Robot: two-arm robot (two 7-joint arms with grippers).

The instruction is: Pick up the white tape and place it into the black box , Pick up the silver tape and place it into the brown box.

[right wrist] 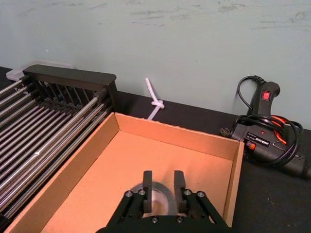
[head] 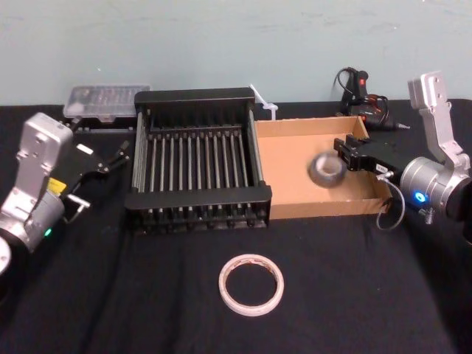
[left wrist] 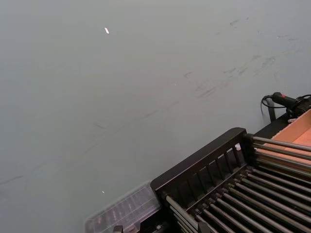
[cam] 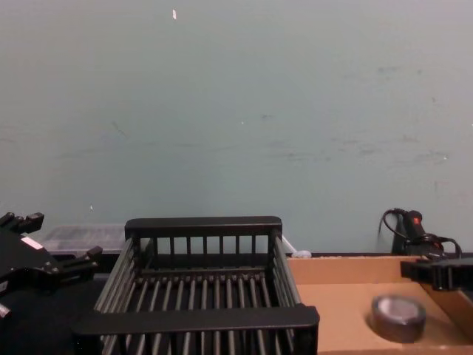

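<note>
Fingers of the right tool [right wrist: 160, 187] stand a little apart over the brown box [head: 291, 166], and they grip nothing; the silver tape [head: 325, 168] sits just beyond the tips, on the floor of this tray near its right wall, and in the chest view it lies flat there, free of the tool. The left tool [head: 99, 164] is spread wide and empty, and it hangs at the left side of the black box [head: 195, 158], near the crate's left wall. The crate has nothing in it. The white tape [head: 251, 283] lies flat on the dark counter [head: 110, 295] in front of the crate, well apart from both tools. I judge that the silver roll is placed and the white ring is the next thing to take. It looks light and rather stiff, but thin, so it may bend a little under a hard squeeze, and it can slide on the cloth. A good hold would be across its wall, one finger inside the hole and one outside.
</note>
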